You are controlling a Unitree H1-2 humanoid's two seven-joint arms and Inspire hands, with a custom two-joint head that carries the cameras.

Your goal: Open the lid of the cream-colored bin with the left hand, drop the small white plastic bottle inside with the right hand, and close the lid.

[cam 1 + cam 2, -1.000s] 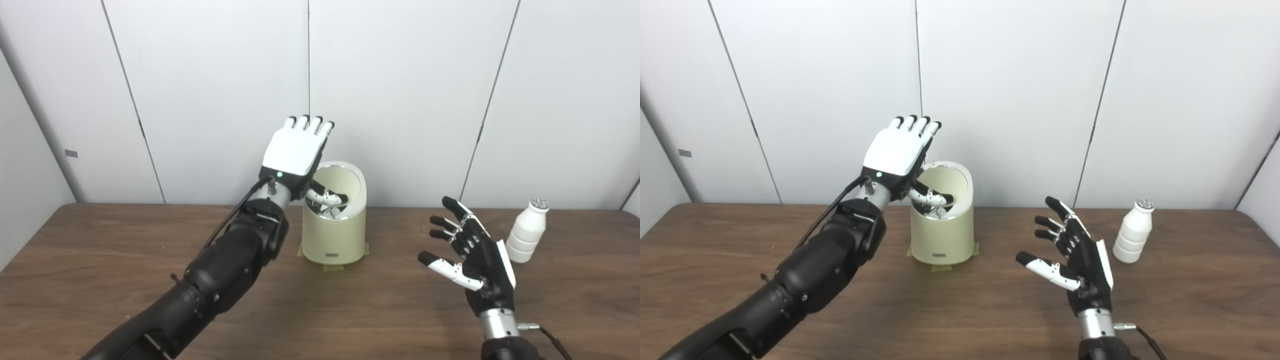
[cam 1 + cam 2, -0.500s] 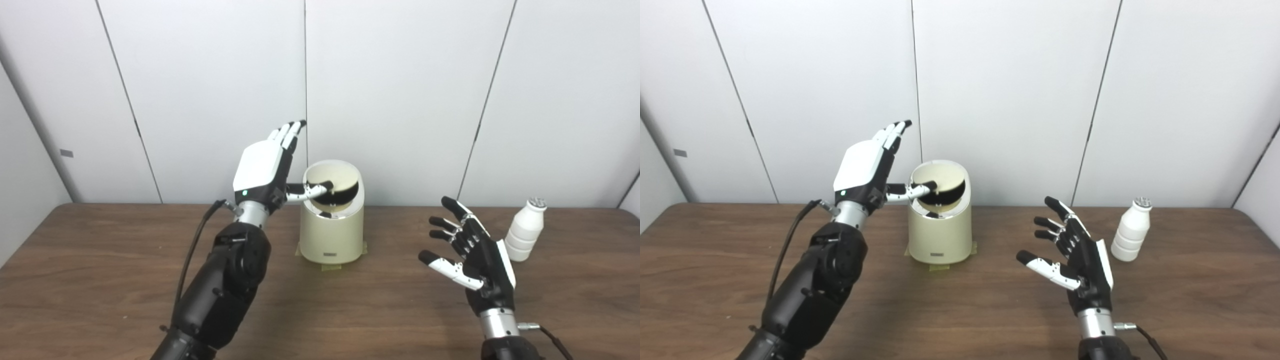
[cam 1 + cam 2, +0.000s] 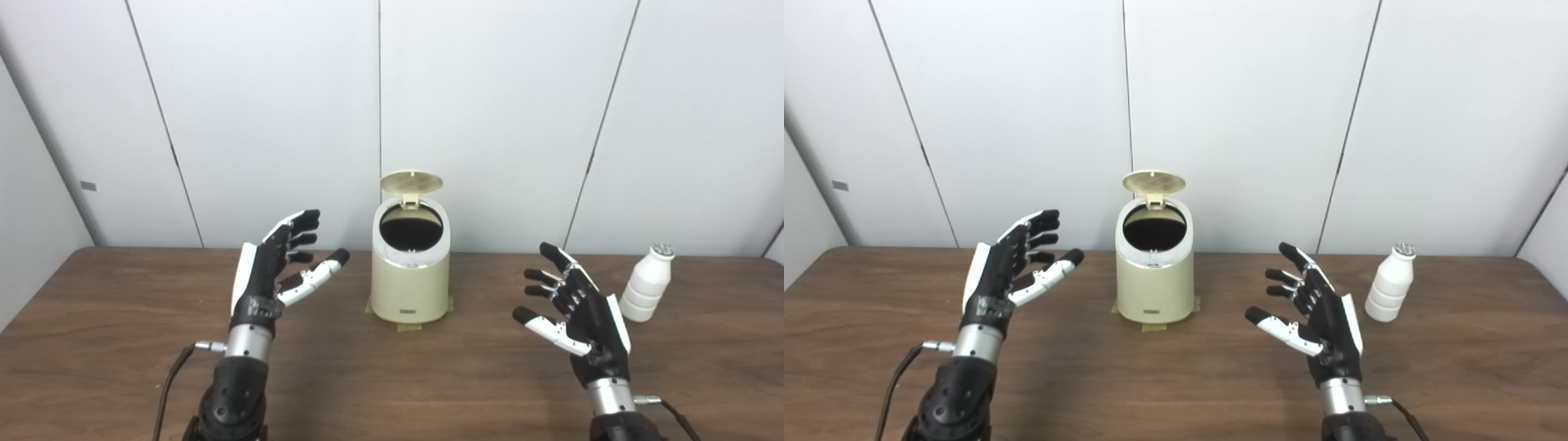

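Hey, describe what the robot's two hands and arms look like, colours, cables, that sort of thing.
The left hand and right hand match: black palms and fingers with white segments, and white plates on the backs. Each sits on a silver metal wrist cuff above a bulky black forearm. A thin black cable plugs into a small metal connector at each wrist.

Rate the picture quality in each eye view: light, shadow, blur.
Left eye view: even, soft light; faint shadows on the table; the bin mouth is black, its inside unreadable. Right eye view: same flat light, no glare; bottle and both robot hands sharp, no motion blur.
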